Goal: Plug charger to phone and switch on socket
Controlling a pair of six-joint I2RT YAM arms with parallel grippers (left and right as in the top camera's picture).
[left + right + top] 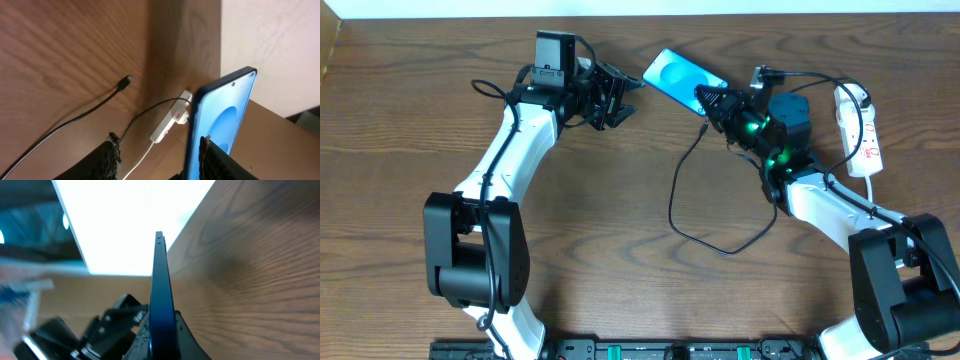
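1. Overhead:
   - The phone (678, 72) is at the far middle of the table (600, 220), its screen lit blue.
   - The right claw (705, 98) is clamped on the phone's near right end.
   - The left claw (620, 100) points at the phone from the left. It stops just short of the phone, with its jaws partly apart and nothing between them.
   - The charger (672, 200) loops in a long black curve over the wood in front of the right arm.
   - Its tip (705, 128) is just beside the right claw and not in the phone.
   - The socket (863, 130) lies at the far right, well apart from the phone.

2. Left wrist:
   - The left claw (157, 150) is about half open, and I see nothing gripped in it.
   - The phone (225, 120) stands tilted on edge just beyond the right-hand finger (217, 162) in the picture, blue screen showing. Whether they touch I cannot tell.
   - The charger (85, 117) runs over the table (60, 50), and its tip (127, 80) is bare on the wood.
   - Farther off lies the socket (167, 127) with its white cord (140, 160). A thin black line reaches its far end.

3. Right wrist:
   - The right claw (161, 330) is closed tight on the phone (160, 280).
   - The phone is seen edge-on, a thin dark blade rising from between the fingers (185, 337).
   - The table (250, 280) fills the right side.
   - The dark left claw (107, 325) shows at lower left, blurred.
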